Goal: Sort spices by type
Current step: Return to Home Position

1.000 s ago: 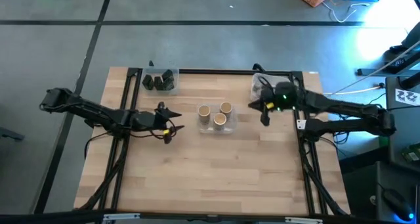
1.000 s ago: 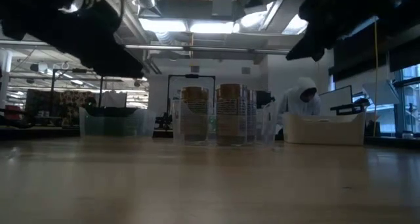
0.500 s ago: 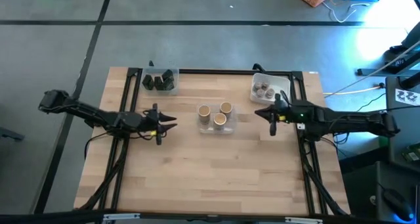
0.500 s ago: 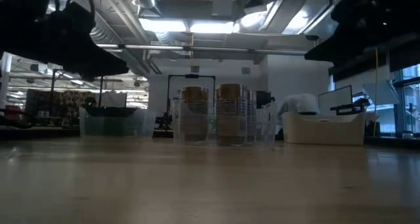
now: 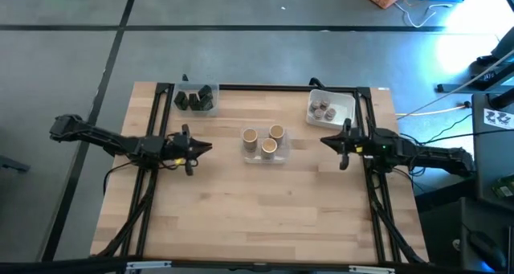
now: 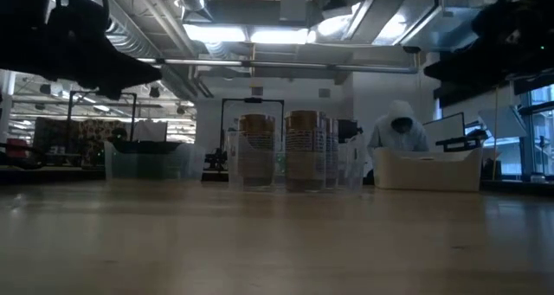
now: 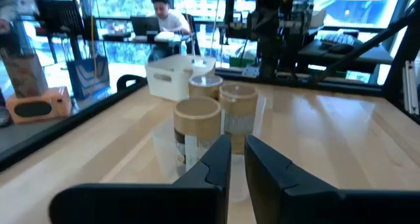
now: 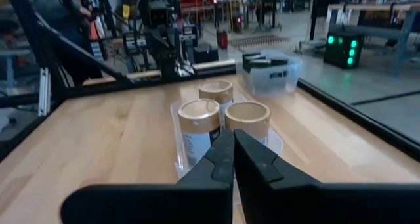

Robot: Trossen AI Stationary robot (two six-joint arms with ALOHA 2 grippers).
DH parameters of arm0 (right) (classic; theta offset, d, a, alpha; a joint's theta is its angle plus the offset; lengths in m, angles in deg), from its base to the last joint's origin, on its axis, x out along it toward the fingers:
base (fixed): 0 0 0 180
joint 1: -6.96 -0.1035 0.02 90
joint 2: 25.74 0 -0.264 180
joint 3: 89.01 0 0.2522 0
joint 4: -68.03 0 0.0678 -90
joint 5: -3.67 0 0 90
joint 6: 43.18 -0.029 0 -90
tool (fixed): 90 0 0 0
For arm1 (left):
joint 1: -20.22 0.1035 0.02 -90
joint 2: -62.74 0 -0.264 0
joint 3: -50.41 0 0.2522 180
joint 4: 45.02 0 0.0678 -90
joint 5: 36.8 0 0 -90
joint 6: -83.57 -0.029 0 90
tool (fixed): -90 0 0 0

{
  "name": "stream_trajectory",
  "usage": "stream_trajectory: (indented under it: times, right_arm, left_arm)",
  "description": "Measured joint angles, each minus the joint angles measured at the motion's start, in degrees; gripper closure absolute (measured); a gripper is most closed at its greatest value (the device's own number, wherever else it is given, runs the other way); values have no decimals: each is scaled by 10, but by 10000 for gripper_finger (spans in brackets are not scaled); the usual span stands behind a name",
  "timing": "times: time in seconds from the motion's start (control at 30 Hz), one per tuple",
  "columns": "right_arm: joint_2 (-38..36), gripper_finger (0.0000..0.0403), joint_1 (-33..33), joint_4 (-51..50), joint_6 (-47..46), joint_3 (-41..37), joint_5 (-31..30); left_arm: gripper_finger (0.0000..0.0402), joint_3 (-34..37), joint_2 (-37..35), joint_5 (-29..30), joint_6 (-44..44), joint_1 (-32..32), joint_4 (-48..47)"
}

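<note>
Both arms have retreated toward their own sides of the table (image 5: 265, 210), left gripper (image 5: 206, 148) and right gripper (image 5: 324, 141) closed on nothing; tan cylinders (image 5: 263, 141) stand upright in the central clear tub (image 5: 282, 156), judged light, rigid, smooth, best pinched across mid-body.

Seemingly open tabletop (image 5: 265, 214) before tan cylinders (image 5: 268, 146)

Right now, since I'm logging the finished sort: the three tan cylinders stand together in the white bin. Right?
No. The high view shows the three tan cylinders standing together in the clear tub mid-table; the white bin holds small brown jars.
</note>
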Motion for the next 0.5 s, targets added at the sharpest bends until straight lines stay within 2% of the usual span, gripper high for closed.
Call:
stream_trajectory:
  times: [0.33,0.5]
  right_arm:
    - [-103,398,0,11,-9,-57,8]
    - [-107,393,0,10,-9,-58,34]
  left_arm:
    - [382,0,-104,-3,-5,0,-62]
    - [383,0,-192,-55,-4,0,-140]
